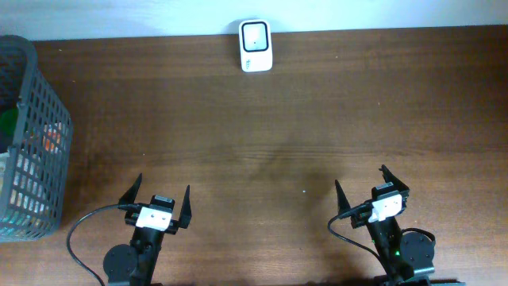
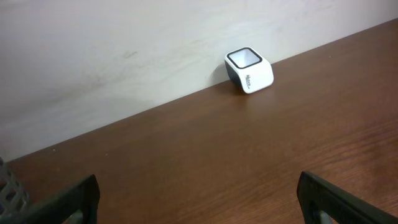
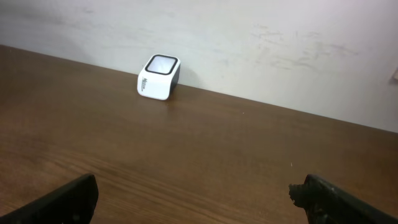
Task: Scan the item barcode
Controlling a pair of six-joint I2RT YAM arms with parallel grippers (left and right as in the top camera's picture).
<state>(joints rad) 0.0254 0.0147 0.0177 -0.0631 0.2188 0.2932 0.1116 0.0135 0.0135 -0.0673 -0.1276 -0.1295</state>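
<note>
While both arms sit at the near edge of the wooden table [image 1: 262, 135], each stands with its jaws spread wide and nothing between them. The left gripper [image 1: 163, 191] is near the left corner and the right gripper [image 1: 361, 179] near the right, well apart from each other. Both are released and grasp nothing. A black cable [image 1: 79, 230] loops from the left arm toward the table edge.

In each wrist view, the 2 dark fingers [image 2: 68, 202] show only at the bottom corners, with bare brown wood between them.

Farther out on the left side, a grey mesh basket [image 1: 48, 119] rests on the table, partly cut off by the frame. Orange and green patches [image 1: 51, 139] show through its mesh, but what they belong to cannot be told.

At the far edge, roughly midway across, the white barcode scanner [image 1: 255, 46] stands upright just against the pale wall [image 3: 249, 37]. Its dark-framed window faces upward and toward the arms. It is well apart from both grippers and from the basket.
</note>
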